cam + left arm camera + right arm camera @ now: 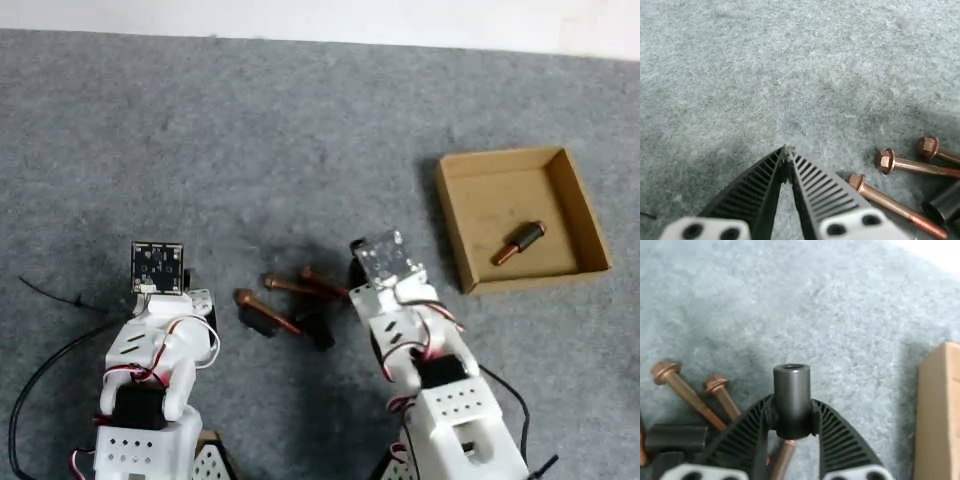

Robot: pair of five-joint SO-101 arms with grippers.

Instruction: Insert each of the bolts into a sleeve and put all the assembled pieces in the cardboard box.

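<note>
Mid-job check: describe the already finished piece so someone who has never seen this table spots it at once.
Find the open cardboard box on the grey carpet, on the right arm's side. One piece lies inside: a black sleeve with a copper bolt sticking out one end. It alone is boxed and joined; the other bolts lie loose on the carpet.

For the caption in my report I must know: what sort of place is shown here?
Probably a small robotics test bench rather than a factory: two white arms with exposed wires stand on a grey felt-like table, with loose bolts and a cardboard box set out.
</note>
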